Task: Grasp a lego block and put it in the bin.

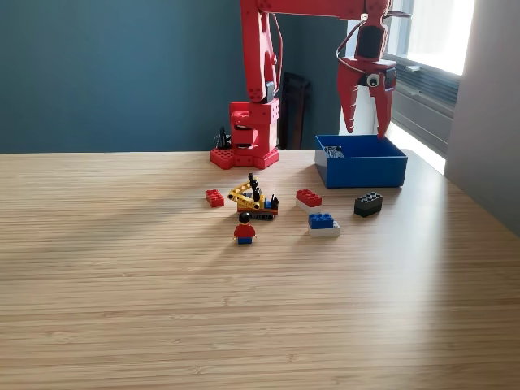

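Red arm links run off the top edge, the upper arm cut from sight. Something small and grey in the bin (361,169) is hard to make out. Bright-blue and shallow, it sits near the tabletop's far right edge, the gripper (366,128) hanging above it, jaws apart and empty.

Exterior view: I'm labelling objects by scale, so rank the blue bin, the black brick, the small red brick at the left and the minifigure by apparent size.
1. Blue bin, clearly largest.
2. Black brick.
3. Minifigure.
4. Small red brick; the minifigure stands nearer the camera.
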Motion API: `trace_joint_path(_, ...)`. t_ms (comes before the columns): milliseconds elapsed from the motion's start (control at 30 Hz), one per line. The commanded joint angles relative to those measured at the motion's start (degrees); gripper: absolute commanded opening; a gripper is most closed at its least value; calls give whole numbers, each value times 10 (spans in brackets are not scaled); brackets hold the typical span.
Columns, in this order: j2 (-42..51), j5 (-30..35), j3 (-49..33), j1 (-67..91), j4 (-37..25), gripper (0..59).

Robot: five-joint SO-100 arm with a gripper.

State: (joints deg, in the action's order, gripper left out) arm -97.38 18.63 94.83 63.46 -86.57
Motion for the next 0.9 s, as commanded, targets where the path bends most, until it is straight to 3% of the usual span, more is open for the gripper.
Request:
trace_joint_path(33, -51, 14, -19, -97, -7, 12)
trace_joint_path(400, -51, -27, -84, -403, 23, 1)
trace_joint_path(900, -51, -83, -51, -533, 62, 1)
